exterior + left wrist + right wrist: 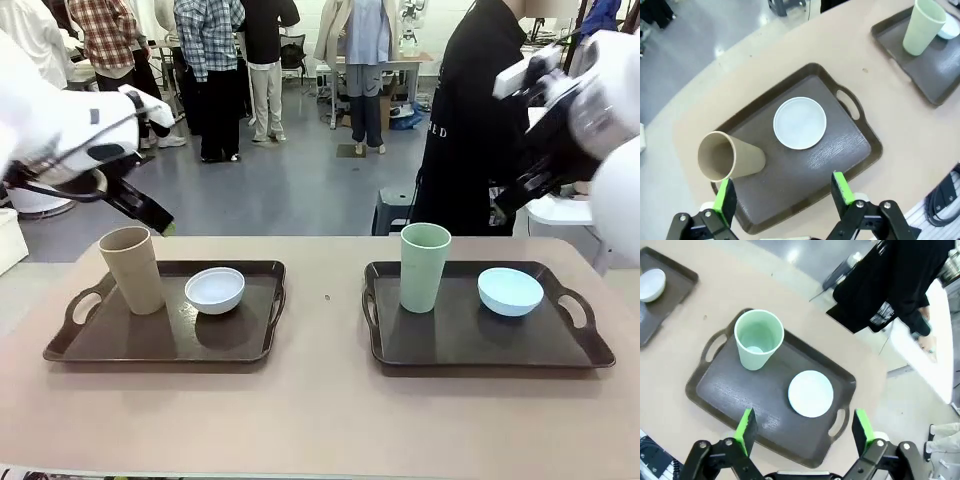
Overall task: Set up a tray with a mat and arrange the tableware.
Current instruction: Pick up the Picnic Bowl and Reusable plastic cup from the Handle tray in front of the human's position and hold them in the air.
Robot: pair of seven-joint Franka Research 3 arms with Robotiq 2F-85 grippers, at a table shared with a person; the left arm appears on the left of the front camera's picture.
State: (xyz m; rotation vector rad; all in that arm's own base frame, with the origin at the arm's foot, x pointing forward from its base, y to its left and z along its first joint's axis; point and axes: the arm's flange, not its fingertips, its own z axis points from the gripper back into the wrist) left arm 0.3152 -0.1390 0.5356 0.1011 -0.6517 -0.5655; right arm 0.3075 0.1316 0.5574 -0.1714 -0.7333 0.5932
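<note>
Two dark trays lie on the table. The left tray (70, 345) (860, 155) carries a tan cup (133, 270) (727, 157) and a white bowl (215, 290) (800, 123). On the right tray (590, 350) (715, 390) stand a pale green cup (425, 267) (759, 339) and a light blue bowl (510, 291) (810, 393). Each tray floor looks dark and textured; I cannot tell a mat from the tray. My left gripper (150, 212) (782, 187) hovers open high above the left tray. Above the right tray my right gripper (515, 195) (804, 420) hangs open, holding nothing.
A person in black (470, 120) stands at the far side behind the right tray. Bare table (320, 400) stretches between the trays and along the front edge. A small speck (327, 297) lies between the trays. Cables (942, 200) lie coiled beyond the table edge.
</note>
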